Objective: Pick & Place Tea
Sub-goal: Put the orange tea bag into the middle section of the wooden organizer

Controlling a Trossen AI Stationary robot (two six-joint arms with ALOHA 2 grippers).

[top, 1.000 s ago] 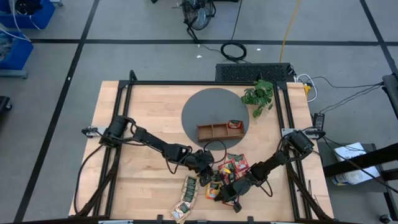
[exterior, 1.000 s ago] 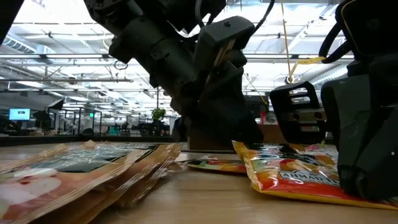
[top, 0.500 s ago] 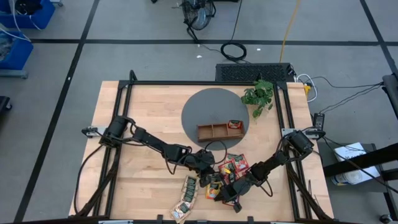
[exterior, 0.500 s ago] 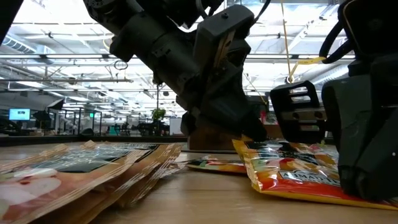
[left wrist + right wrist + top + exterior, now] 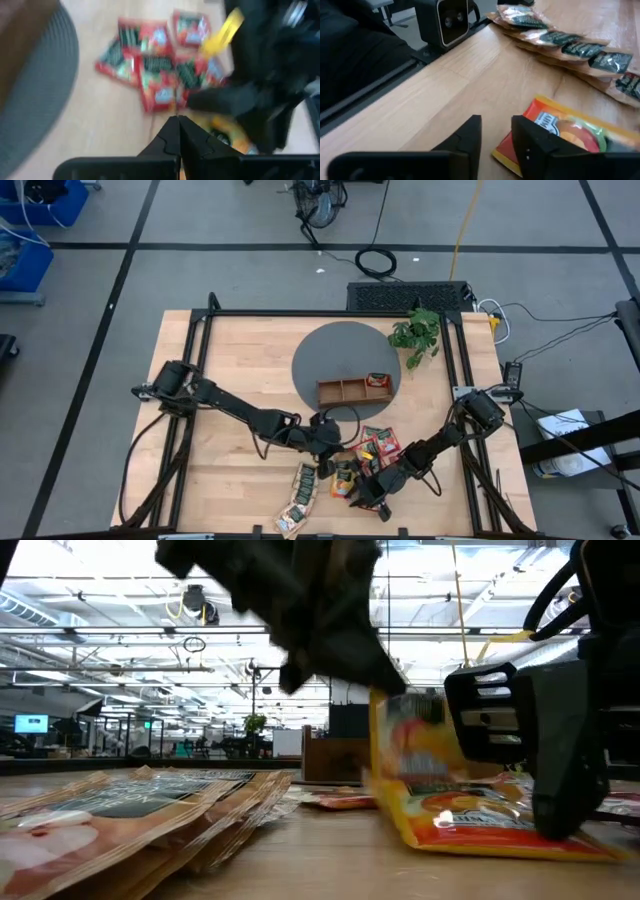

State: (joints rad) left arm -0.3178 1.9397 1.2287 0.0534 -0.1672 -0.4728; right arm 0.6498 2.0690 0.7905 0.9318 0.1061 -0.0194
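An orange-yellow tea packet (image 5: pixel 420 755) stands tipped up near the table's near edge, also seen from above (image 5: pixel 345 477). My left gripper (image 5: pixel 177 120) is shut above it (image 5: pixel 328 445). My right gripper (image 5: pixel 495 135) is open and low over the table beside another orange-yellow packet, which lies flat. One of its fingers (image 5: pixel 530 142) stands at the packet's corner; I cannot tell whether it touches. Red packets (image 5: pixel 382 445) lie flat toward the tray. Beige packets (image 5: pixel 298 498) lie fanned near the front edge. My left gripper seems to pinch the orange-yellow packet by its raised end (image 5: pixel 392 710), coming from above. Blur and the gripper's own body hide the exact place of contact. The packet hangs steeply tilted below the fingers, and its lower end (image 5: pixel 480 835) is at the flat orange-yellow packet beneath it.
The brown wooden tray (image 5: pixel 345 392) sits on a round grey mat (image 5: pixel 320 350), with one red packet (image 5: pixel 377 381) in its right compartment. A green plant (image 5: pixel 415 330) stands at the far right. The black frame rails (image 5: pixel 190 380) run along both sides.
My left gripper has risen and drawn back slightly toward the table's left. The orange-yellow packet, flat on the table a second ago, now has one end tipped up beneath that gripper while its other end stays down.
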